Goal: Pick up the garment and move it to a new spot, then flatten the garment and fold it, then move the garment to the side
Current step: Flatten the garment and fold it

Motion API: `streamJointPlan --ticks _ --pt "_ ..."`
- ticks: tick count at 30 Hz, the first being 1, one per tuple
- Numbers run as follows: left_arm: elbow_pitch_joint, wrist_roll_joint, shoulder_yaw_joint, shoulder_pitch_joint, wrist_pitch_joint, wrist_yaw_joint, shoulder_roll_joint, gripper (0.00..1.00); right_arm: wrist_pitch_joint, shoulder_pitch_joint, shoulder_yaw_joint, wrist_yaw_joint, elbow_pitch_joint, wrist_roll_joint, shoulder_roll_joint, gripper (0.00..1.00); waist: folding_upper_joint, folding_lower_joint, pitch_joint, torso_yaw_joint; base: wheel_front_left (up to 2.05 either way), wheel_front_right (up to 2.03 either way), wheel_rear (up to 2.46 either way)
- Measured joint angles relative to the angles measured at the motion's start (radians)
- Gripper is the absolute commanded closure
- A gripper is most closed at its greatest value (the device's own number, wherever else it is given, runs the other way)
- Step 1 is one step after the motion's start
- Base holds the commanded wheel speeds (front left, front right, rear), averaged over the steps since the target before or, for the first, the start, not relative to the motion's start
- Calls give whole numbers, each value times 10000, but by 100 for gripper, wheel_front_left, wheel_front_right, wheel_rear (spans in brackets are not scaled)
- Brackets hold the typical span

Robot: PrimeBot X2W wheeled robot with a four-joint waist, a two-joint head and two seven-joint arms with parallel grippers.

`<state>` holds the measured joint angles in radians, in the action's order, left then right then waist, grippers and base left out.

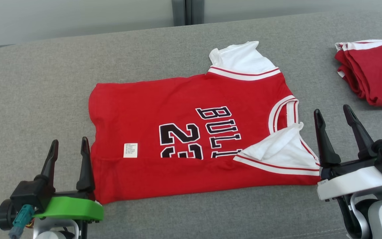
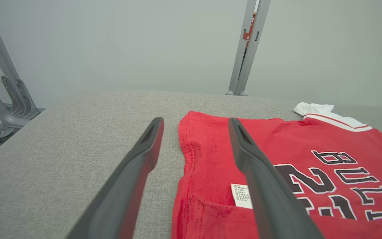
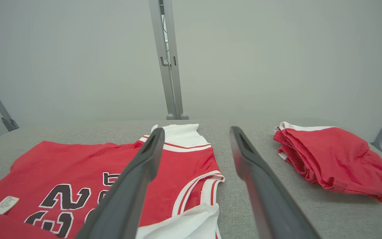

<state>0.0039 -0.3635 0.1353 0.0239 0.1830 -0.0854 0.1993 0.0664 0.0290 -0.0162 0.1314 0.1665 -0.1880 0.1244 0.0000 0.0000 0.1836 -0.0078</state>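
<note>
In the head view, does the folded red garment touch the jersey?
No, bare grey surface lies between the jersey and the folded red garment.

Cannot read the print on the white label (image 1: 130, 150): too small. Lower half of the number and lettering tucked under the jersey (image 1: 177, 96)'s folded-over near strip. Folded red garment (image 1: 373, 73) cut off at the head view's right edge. In the left wrist view, label edge behind a finger of the left gripper (image 2: 195, 121).
</note>
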Motion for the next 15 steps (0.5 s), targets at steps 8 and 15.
streamJointPlan --ticks 8,15 --pt "-328 142 86 75 -157 -180 96 0 -268 84 88 0 284 67 35 0 0 0 10 17 0 0 0" --pt "44 -8 222 1480 -928 113 284 0 -311 243 -21 0 458 -13 2 0 0 0 416 82 0 0 0"
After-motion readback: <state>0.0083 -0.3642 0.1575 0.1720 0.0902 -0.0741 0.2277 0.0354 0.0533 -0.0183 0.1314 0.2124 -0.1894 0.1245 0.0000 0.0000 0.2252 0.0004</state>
